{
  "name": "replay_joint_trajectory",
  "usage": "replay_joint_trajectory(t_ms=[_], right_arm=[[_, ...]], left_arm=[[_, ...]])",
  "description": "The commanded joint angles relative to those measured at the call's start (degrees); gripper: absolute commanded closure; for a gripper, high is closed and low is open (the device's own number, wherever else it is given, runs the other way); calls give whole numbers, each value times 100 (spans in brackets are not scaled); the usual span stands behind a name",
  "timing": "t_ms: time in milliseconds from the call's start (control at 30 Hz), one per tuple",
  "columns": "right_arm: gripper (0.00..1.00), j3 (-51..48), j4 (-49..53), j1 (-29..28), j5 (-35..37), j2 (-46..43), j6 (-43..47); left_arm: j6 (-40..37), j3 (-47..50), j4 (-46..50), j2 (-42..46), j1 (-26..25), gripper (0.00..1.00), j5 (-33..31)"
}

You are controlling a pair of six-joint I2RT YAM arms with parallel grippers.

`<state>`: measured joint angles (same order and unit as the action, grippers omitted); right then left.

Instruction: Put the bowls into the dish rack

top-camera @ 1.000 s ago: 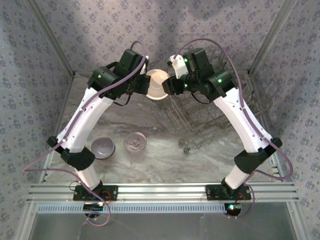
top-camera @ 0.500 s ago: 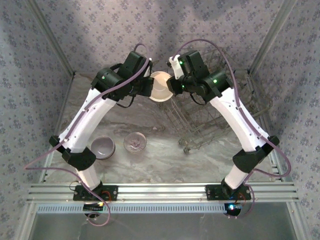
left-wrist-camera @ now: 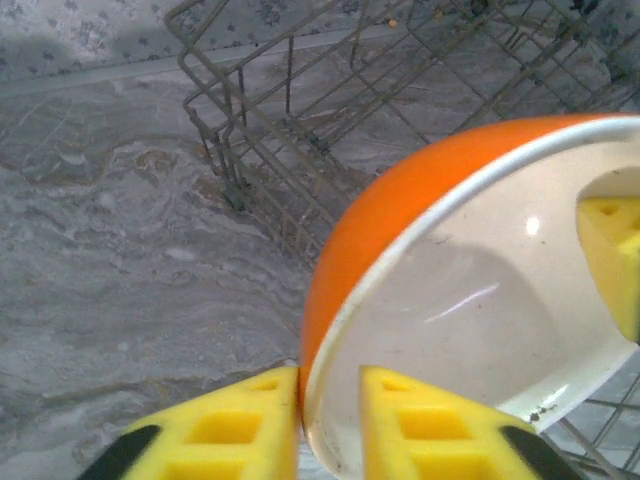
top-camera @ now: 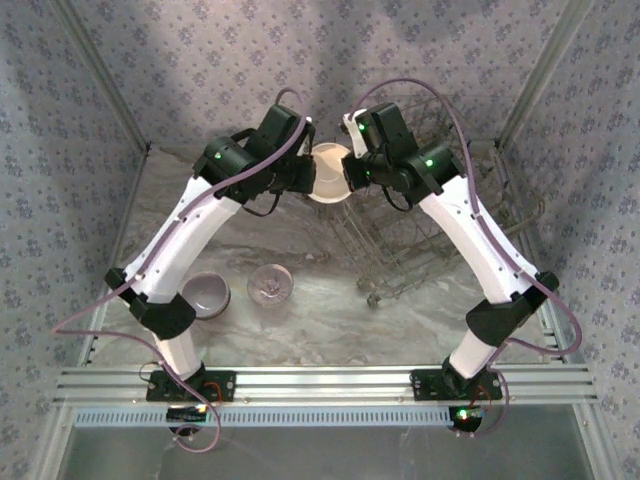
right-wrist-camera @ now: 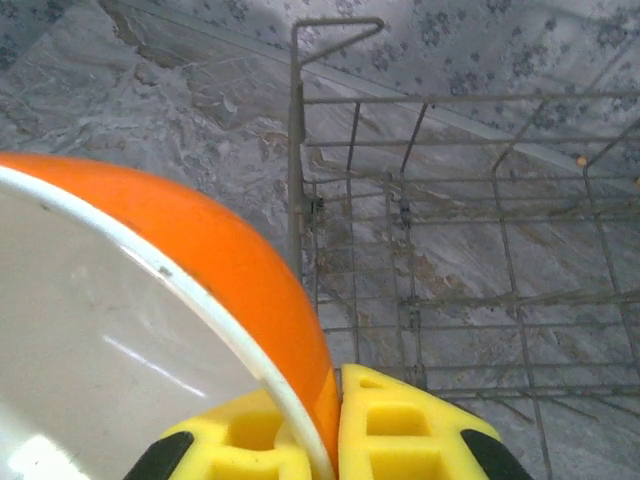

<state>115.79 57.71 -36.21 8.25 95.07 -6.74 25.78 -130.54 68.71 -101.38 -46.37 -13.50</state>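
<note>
The orange bowl (top-camera: 328,172) is hanging in the air just beside the dish rack (top-camera: 400,262), at the rack's left edge, with both arms meeting on it. The right end effector (right-wrist-camera: 335,420) is clenching the bowl's rim, one yellow pad on the white inside and one on the orange outside. The left end effector (left-wrist-camera: 330,410) is straddling the opposite part of the rim with its pads parted: the outer pad is touching the orange wall, while a sliver of gap is showing at the inner one, so it is reading as released. The step in hand looks like a handover to the right arm. To do it well, the left arm should be backing straight off along the rim's plane, without dragging the bowl, while the right arm is keeping its pinch deep enough that the bowl is not pivoting. The bowl should then be going over the rack's wall and standing on edge between tines. A lavender-grey bowl (top-camera: 207,294) and a patterned bowl (top-camera: 270,284) are waiting on the worktop (top-camera: 300,330), well apart from the rack.
</note>
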Motion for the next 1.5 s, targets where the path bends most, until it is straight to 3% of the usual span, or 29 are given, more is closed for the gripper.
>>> replay_joint_trajectory(t_ms=[0, 167, 367, 533, 733, 1033, 1467], right_arm=[[100, -15, -102, 235, 146, -66, -194], [100, 166, -68, 561, 815, 77, -275], [100, 374, -188, 1281, 1941, 71, -235], [100, 167, -503, 1926, 3093, 82, 363], [100, -354, -882, 2665, 3629, 89, 737], [100, -1284, -2154, 3407, 3966, 232, 1805], [100, -2022, -3918, 3717, 4338, 609, 2945]], left_arm=[[-180, -208, -619, 111, -82, 50, 179], [-749, -80, -1026, 347, 278, 37, 454], [-921, 537, -1523, 507, 1691, 35, 2027], [-1234, 1305, -2019, 611, 2314, 34, 2909], [-1389, 1753, -2288, 488, 2711, 33, 3569], [-1251, 2331, -2953, 359, 2983, 32, 3855], [-1352, 2322, -2951, 67, 3172, 31, 3863]])
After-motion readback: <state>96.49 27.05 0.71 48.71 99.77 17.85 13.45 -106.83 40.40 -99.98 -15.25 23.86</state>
